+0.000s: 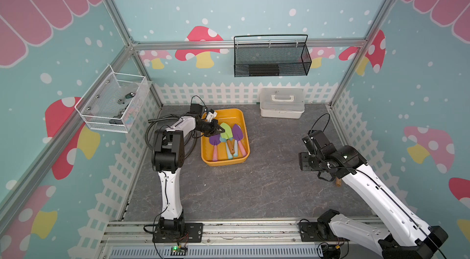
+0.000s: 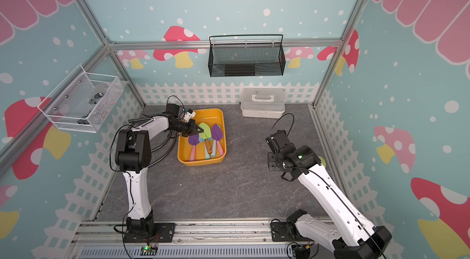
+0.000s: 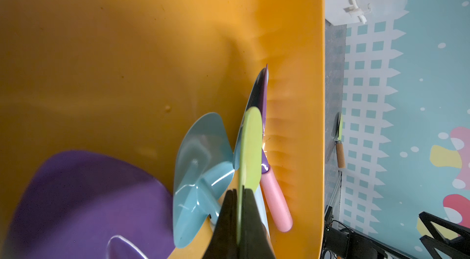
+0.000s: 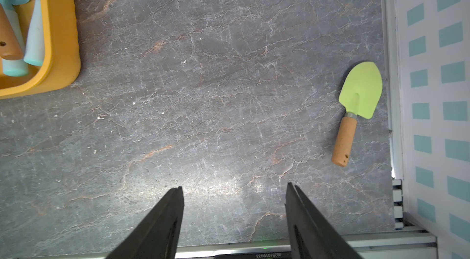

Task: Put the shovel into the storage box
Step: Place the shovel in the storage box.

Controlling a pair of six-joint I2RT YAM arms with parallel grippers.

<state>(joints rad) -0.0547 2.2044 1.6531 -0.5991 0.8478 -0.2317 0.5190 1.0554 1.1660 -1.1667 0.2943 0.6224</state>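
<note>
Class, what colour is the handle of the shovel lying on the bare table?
Light brown handle, best in the right wrist view.

Scant lettering in robot play cell

One short upside-down serial line is printed on a black part (image 4: pixel 269 255) beside the aluminium rail (image 4: pixel 381 241), too small to read with certainty.

A white lidded case (image 1: pixel 281 103) sits below a black mesh basket (image 1: pixel 272 59).

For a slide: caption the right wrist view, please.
Right gripper, fingers open, over the grey table; a green shovel lies by the wall, outside the orange box.
</note>
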